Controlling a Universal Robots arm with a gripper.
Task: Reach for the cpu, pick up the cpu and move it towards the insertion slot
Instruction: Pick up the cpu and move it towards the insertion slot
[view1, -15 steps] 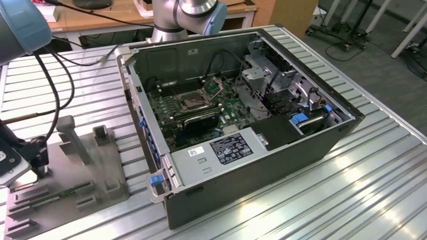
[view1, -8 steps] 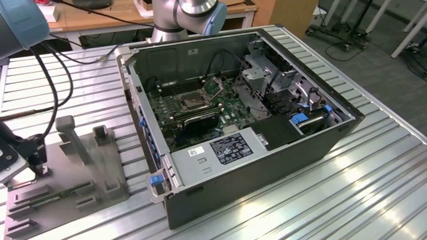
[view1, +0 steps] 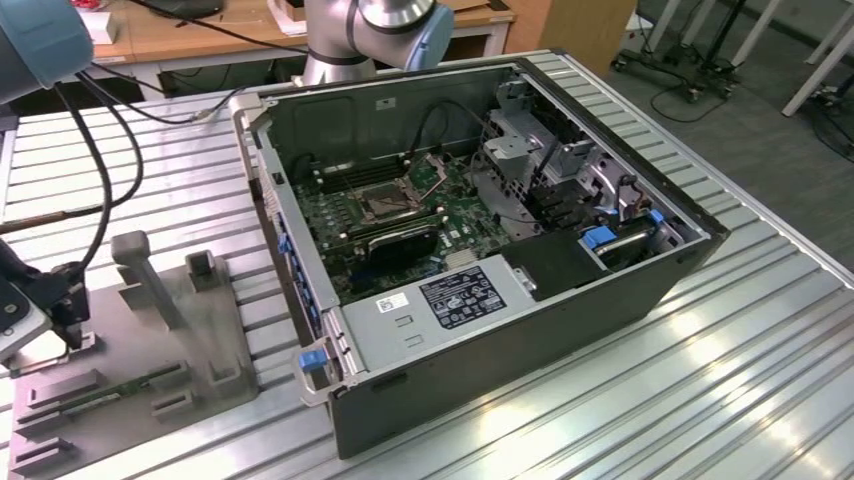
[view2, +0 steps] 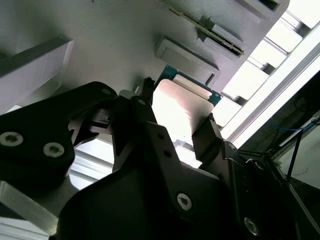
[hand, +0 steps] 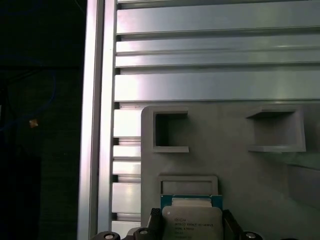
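Observation:
The cpu (view2: 181, 107), a small square chip with a pale metal face and a green rim, sits between my gripper's (view2: 177, 116) two dark fingers (view2: 212, 134), which press on its opposite edges. In the first wrist view the cpu (hand: 192, 220) hangs just in front of a shallow square recess (hand: 188, 183) in the grey fixture plate. In the exterior view my gripper (view1: 56, 332) is at the far left, over that plate (view1: 147, 345). The insertion slot (view1: 387, 205), a metal-framed socket on the green board, lies inside the open computer case (view1: 561, 300), well off to the exterior view's right.
The grey plate carries upright posts (view1: 134, 265), several rectangular recesses (hand: 170, 131) and a long green memory strip (view1: 123, 388). Black cables (view1: 100, 150) hang from the arm above. The ribbed aluminium table (view1: 721, 380) surrounds the case. A desk (view1: 200, 35) stands behind.

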